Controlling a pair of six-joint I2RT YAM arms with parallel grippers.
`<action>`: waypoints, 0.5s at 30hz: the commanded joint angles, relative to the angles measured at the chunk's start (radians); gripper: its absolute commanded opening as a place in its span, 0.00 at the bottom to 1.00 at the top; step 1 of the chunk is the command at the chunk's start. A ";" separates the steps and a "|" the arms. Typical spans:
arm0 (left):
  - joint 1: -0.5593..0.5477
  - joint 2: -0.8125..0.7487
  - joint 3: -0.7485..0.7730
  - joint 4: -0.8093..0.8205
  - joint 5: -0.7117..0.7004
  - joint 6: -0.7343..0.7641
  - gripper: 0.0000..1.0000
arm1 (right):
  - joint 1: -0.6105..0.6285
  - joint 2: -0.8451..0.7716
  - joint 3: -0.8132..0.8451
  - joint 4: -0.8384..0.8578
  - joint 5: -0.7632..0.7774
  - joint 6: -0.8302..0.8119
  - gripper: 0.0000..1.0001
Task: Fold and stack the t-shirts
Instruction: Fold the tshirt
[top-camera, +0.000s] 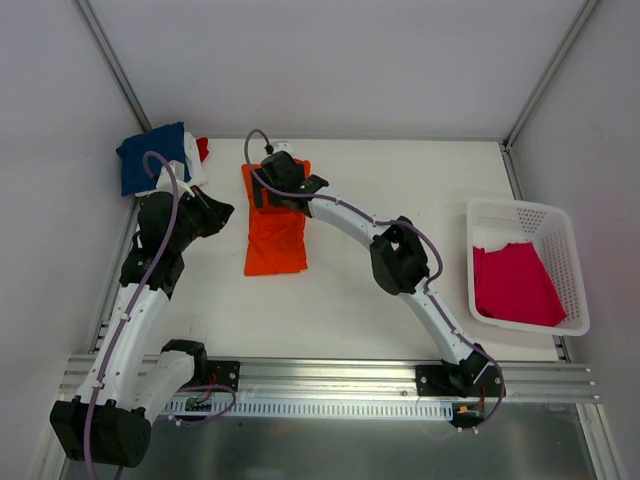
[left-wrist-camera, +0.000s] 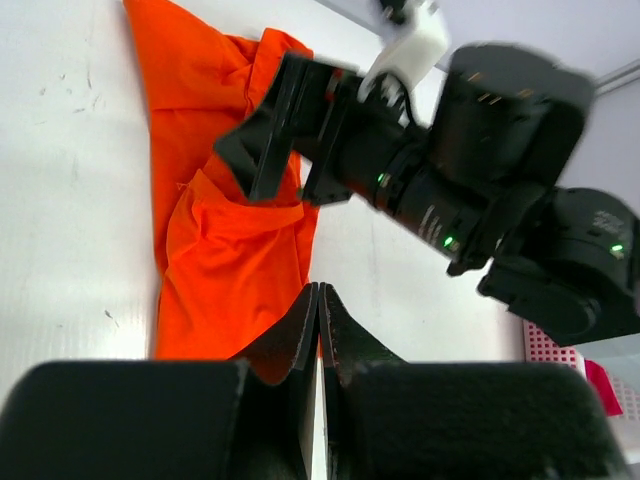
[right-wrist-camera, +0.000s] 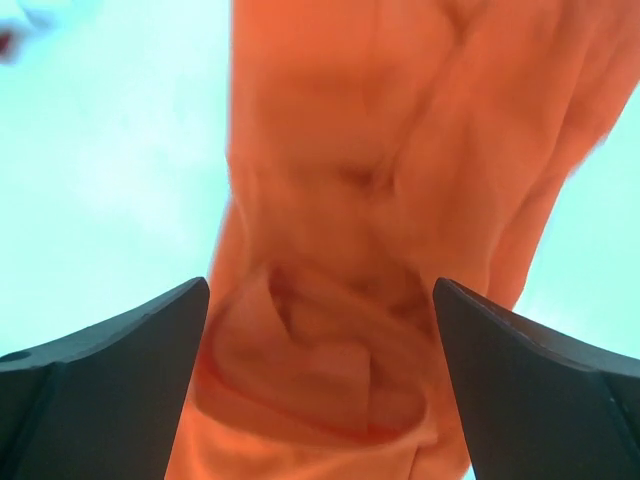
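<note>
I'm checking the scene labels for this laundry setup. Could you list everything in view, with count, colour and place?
orange t-shirt: one, bright orange, folded into a strip, middle of the table
navy t-shirt: one, navy blue, back left corner
white cloth: one, white, against the navy t-shirt's right edge
red cloth: one sliver, red, same pile, mostly hidden
magenta t-shirt: one, magenta-pink, inside the basket
basket: one, white lattice, right side of the table
table: one, white
left gripper: one, black, shut, beside the orange t-shirt
right gripper: one, black, open, above the orange t-shirt
</note>
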 joint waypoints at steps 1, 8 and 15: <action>0.007 0.008 -0.012 0.046 0.032 -0.015 0.00 | -0.009 0.003 0.185 0.121 0.110 -0.185 0.99; 0.007 0.005 -0.026 0.070 0.033 -0.012 0.00 | -0.032 -0.241 0.039 0.186 0.284 -0.365 0.99; 0.004 0.042 -0.062 0.079 0.035 -0.052 0.00 | 0.021 -0.805 -0.814 0.387 0.438 -0.213 1.00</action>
